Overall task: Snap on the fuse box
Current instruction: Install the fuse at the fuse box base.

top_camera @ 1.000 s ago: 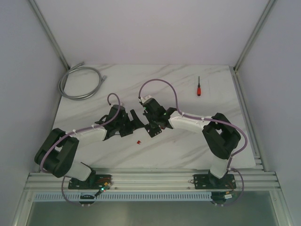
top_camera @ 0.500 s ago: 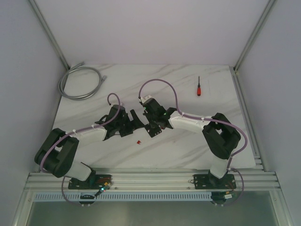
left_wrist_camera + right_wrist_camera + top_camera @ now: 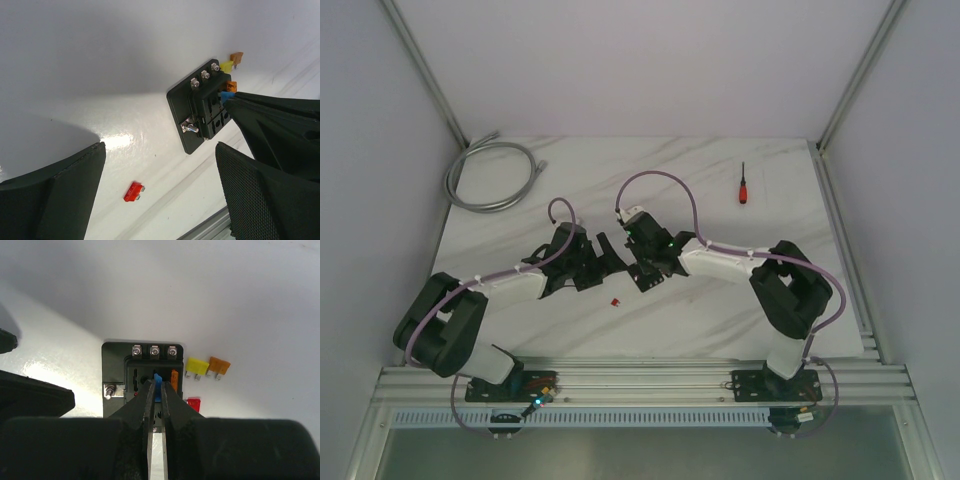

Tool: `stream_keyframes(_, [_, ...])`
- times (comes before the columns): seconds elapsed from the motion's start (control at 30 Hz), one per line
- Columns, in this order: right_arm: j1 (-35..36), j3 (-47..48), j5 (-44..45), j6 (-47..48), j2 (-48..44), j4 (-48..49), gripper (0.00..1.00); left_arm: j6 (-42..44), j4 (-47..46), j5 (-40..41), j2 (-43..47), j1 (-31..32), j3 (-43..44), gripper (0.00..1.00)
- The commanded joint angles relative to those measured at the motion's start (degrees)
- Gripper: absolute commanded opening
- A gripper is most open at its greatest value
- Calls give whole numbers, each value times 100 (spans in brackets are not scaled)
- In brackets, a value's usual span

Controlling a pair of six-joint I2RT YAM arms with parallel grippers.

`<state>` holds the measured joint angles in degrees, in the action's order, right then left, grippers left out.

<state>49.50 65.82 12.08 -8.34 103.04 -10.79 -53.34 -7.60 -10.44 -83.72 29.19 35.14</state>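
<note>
The fuse box (image 3: 112,365) is a flat black block with screws along one edge, lying on the white marble table; it also shows in the left wrist view (image 3: 180,107) and the top view (image 3: 650,278). My right gripper (image 3: 156,390) is shut on a blue fuse (image 3: 158,381), held at a middle slot of the box next to a seated orange fuse (image 3: 174,377). In the top view the right gripper (image 3: 642,262) is over the box. My left gripper (image 3: 160,150) is open and empty just left of the box, above a loose red fuse (image 3: 134,192).
Loose yellow (image 3: 196,365), orange (image 3: 219,366) and red (image 3: 193,403) fuses lie right of the box. A red-handled screwdriver (image 3: 743,185) lies at the back right. A grey cable coil (image 3: 490,175) lies at the back left. The red fuse (image 3: 614,301) lies near the front.
The right wrist and its cable have shifted very slightly toward the front and right. The left arm has not moved.
</note>
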Motion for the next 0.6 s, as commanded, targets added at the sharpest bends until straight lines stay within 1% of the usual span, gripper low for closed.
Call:
stream_keyframes(0.0, [71, -173, 193, -63, -60, -1, 0, -28, 215, 77, 99, -36, -108, 100])
stream_keyframes(0.57, [481, -289, 986, -14, 295, -99, 0, -141, 223, 199, 225, -38, -279, 100])
